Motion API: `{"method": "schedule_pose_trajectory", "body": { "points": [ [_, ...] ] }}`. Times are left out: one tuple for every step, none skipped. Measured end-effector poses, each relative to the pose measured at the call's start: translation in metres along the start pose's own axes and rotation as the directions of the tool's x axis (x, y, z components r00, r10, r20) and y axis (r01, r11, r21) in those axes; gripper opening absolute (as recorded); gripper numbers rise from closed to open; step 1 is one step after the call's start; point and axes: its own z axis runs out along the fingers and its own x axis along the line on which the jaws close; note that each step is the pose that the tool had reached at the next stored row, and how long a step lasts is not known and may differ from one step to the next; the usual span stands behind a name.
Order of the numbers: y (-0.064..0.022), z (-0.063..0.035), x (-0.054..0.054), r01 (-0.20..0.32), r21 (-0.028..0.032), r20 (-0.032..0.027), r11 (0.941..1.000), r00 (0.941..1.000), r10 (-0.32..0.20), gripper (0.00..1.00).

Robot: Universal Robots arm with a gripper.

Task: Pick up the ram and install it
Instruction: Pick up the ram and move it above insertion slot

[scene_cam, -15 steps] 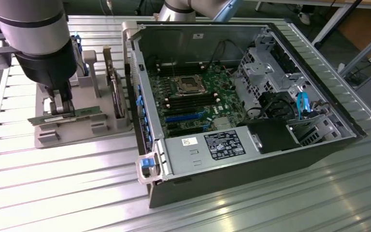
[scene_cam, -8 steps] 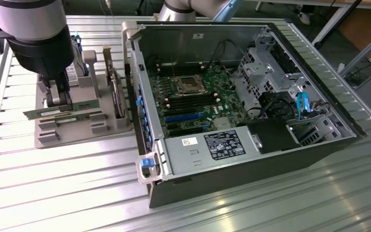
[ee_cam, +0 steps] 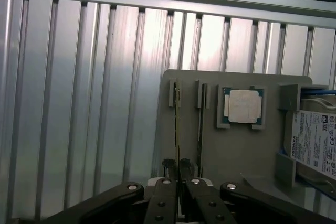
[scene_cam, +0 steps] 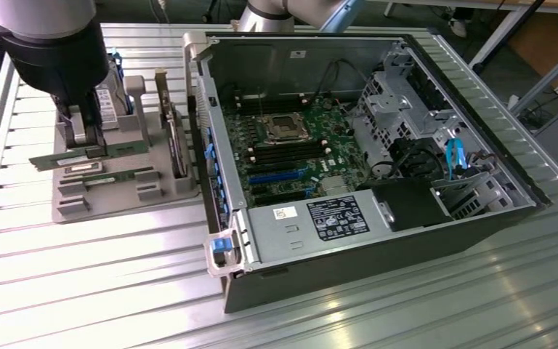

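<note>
A ribbed metal table carries a grey parts holder and an open computer case.

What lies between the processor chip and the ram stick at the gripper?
The twin ram stick, standing on edge in the grey holder; the wrist view shows it.

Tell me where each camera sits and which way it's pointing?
Exterior view: off the arm and high up, looking down on the slatted table, the open computer case and the grey parts holder; the arm's dark wrist and the gripper show.
Wrist view: on the wrist, looking along the gripper at the ram it clamps; the black fingers show.
Shared: gripper, ram, parts holder, table.
</note>
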Motion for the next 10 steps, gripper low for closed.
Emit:
{"method": "schedule_pose_trajectory", "body": {
  "points": [
    [-0.0001,-0.0025,0.000,0.000,0.0000,0.0000,1.0000,1.0000,0.000,0.13],
    [-0.0001,-0.0050,0.000,0.000,0.0001,0.0001,1.0000,1.0000,0.000,0.13],
    [-0.0001,-0.0090,0.000,0.000,0.0000,0.0000,1.0000,1.0000,0.000,0.13],
    [-0.0004,-0.0133,0.000,0.000,-0.0001,-0.0001,1.0000,1.0000,0.000,0.13],
    [-0.0008,-0.0198,0.000,0.000,0.0000,0.0000,1.0000,1.0000,0.000,0.13],
    [-0.0011,-0.0249,0.000,0.000,0.0000,0.0000,1.0000,1.0000,0.000,0.13],
    [-0.0012,-0.0310,0.000,0.000,0.0001,0.0001,1.0000,1.0000,0.000,0.13],
    [-0.0013,-0.0405,0.000,0.000,0.0000,0.0000,1.0000,1.0000,0.000,0.13],
    [-0.0013,-0.0452,0.000,0.000,0.0001,0.0000,1.0000,1.0000,0.000,0.13],
    [-0.0012,-0.0496,0.000,0.000,-0.0001,-0.0001,1.0000,1.0000,0.000,0.13]
  ]
}}
